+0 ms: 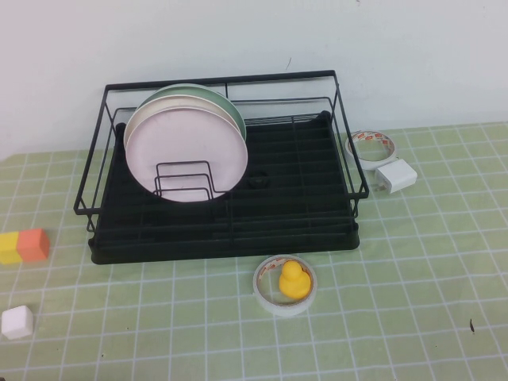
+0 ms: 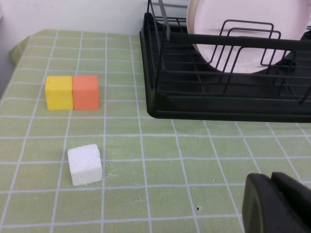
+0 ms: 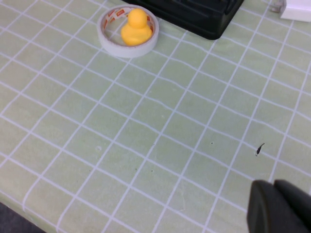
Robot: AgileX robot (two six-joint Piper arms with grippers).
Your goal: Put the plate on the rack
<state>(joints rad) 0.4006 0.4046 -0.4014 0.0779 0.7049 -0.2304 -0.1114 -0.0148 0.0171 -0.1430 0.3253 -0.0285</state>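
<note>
Left pincer (image 2: 278, 204): seen only as a dark tip at the edge of the left wrist view, well above the green checked surface (image 2: 160, 160); it is fully shut, and nothing is seen held or touched.
Right pincer (image 3: 281, 206): likewise only a dark tip in the right wrist view, over bare surface; it is fully shut.
Plate (image 1: 184, 151): large, round, pale pink, plain, with a shallow raised rim.
Plate position: stood on edge in the left part of the rack (image 1: 286, 238), leaned against a cream-white plate (image 1: 136, 113), with a pale green plate (image 1: 222, 100) behind that; wire dividers (image 1: 184, 178) are crossed in front of its lower face.
Plate and pincers: well apart; neither pincer is shown in the high view.
Other items: yellow block (image 2: 59, 92) touching an orange block (image 2: 86, 91); white cube (image 2: 85, 164); yellow duck (image 1: 292, 281) inside a tape roll (image 1: 267, 294); second tape roll (image 1: 371, 148) beside a white charger (image 1: 396, 175).
</note>
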